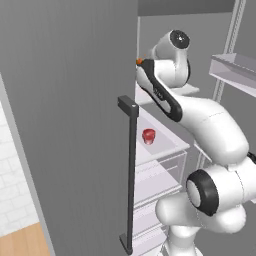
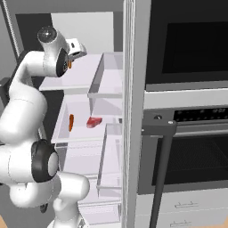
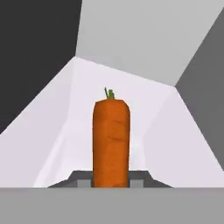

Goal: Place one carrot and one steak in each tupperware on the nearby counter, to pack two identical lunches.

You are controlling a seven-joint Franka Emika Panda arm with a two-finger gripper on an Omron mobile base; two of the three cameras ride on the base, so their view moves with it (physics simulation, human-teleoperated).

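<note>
So the gripper (image 3: pixel 111 183) is reaching into the fridge's upper shelf (image 2: pixel 84 73) and its jaws are closing tight on a carrot (image 3: pixel 111 140). In the hand view the carrot is running straight up from between the fingertips, green stub at the far end, so it's getting pinched near its narrow bottom end with most of its length sticking out past the tips.

That's the bit that's worrying me. It's being held by one end, so I'm guessing it could pivot or slide out once the arm starts swinging back out of the fridge. The long free end could also clip the shelf edge or the door (image 1: pixel 70 125) on the way out, since the hand is sitting fairly deep inside.

One shelf down, another carrot (image 2: pixel 71 122) and a steak (image 2: pixel 93 122) are lying near each other but apart. If this one drops, it could land there and knock them around.

Also, I'm not seeing any tupperware or counter from here, so the base is probably going to have to drive with the carrot in the jaws. That's a lot of jiggling for a skinny, smooth thing.
</note>
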